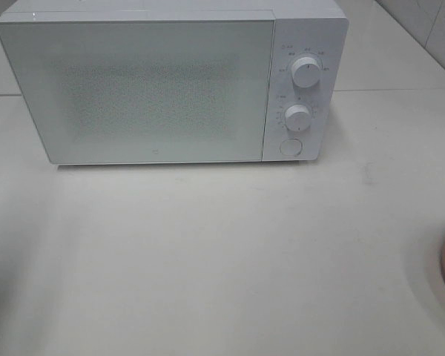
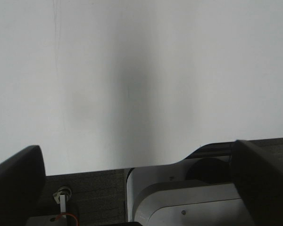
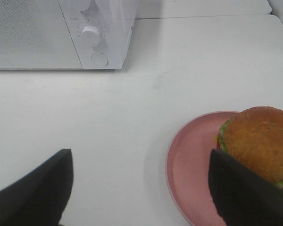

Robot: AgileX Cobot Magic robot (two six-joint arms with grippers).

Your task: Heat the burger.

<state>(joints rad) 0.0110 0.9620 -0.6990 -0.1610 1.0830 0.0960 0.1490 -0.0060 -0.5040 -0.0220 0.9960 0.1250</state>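
Burger (image 3: 259, 141) sitting on pink plate (image 3: 188, 155), right of shut microwave (image 1: 133, 81) | right gripper (image 3: 139, 188) gaping wide, empty | left gripper (image 2: 137, 188) likewise | judged: door needs opening before loading.

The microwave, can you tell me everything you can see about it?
The microwave is a white box, plastic by the look of it, standing upright at the back of the pale table. Its wide door is shut, with a speckled window. To the door's right sit two round white knobs, one above the other, and a round button below. Nothing touches it but the table.
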